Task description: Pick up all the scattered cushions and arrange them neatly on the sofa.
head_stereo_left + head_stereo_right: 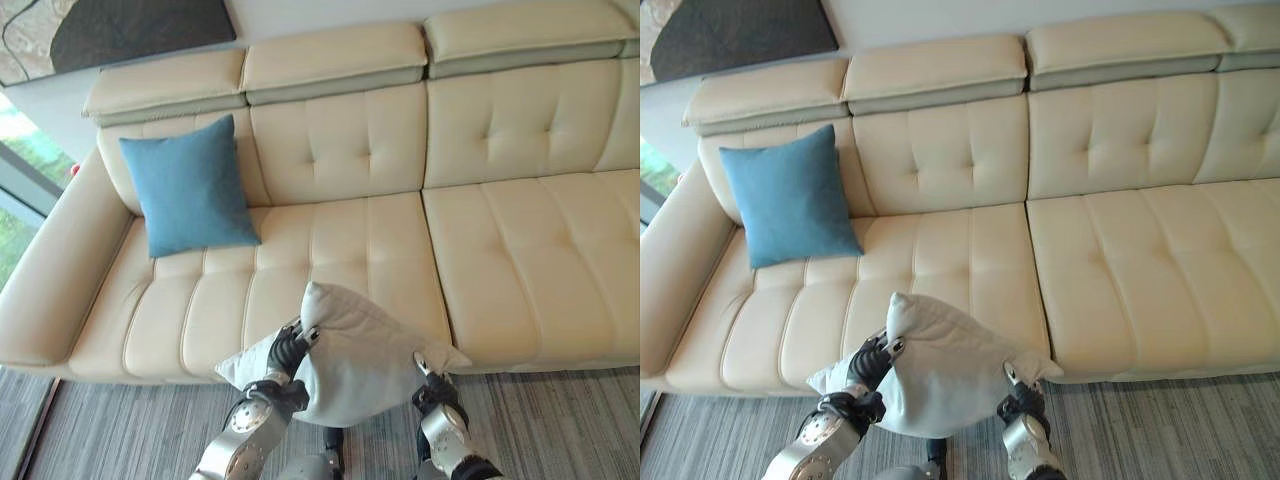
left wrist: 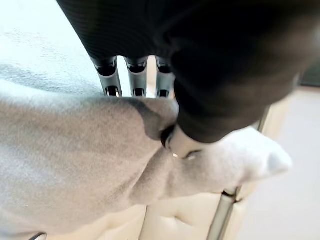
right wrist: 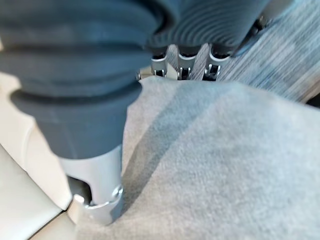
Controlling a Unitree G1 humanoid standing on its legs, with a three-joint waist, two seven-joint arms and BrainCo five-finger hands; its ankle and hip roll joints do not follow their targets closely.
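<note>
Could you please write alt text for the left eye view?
Both robot hands, left and right, grip a pale grey cushion at the front edge of a cream sofa. A blue cushion leans against its backrest near the left armrest.

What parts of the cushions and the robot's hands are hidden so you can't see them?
- Pale grey square fabric cushion: its underside is hidden by its own bulk in both eye views.
- Left hand: fingertips are behind the cushion in its wrist view.
- Right hand: fingertips are behind the cushion too.
- Blue square fabric cushion: its back faces the cream leather sofa.
</note>
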